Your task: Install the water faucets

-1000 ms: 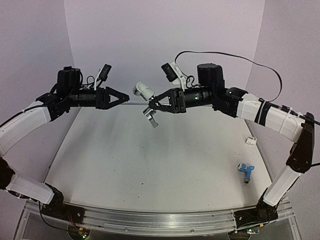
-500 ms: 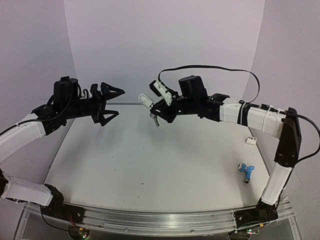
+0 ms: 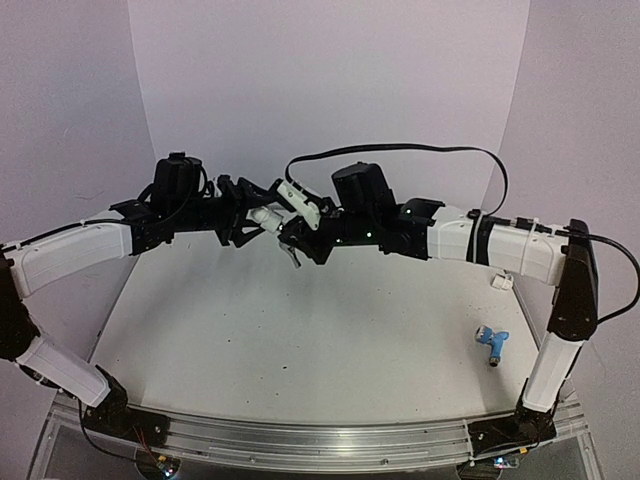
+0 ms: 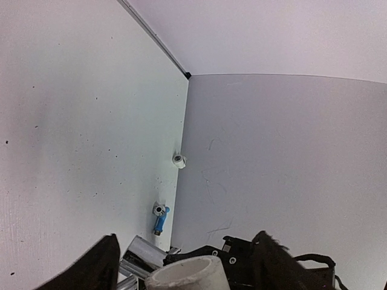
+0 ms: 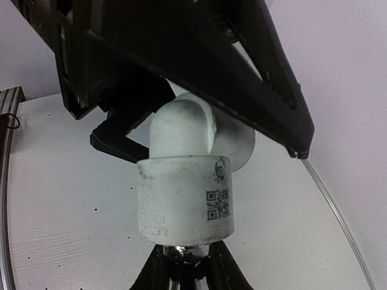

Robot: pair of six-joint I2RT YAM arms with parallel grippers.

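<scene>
Right pincer (image 5: pixel 190 270) pinches the shiny silver faucet (image 5: pixel 181 254), held above the desk (image 3: pixel 300 340). The faucet's top goes into a matte white plastic elbow (image 5: pixel 181 205) with a black QR code; the embossed lettering is unreadable. Left pincer (image 3: pixel 258 212) is spread, its black fingers either side of the elbow; contact unclear. The blue faucet (image 3: pixel 492 342) with silver end lies on the white speckled desk, near its right edge.

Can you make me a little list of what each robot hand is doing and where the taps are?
Right gripper: shut on silver faucet, held up in the air
On the faucet: white elbow fitting
Left gripper: open, one finger on each side of the elbow
Blue faucet: lying on table, right side
Small white fitting: on table near the right wall
</scene>
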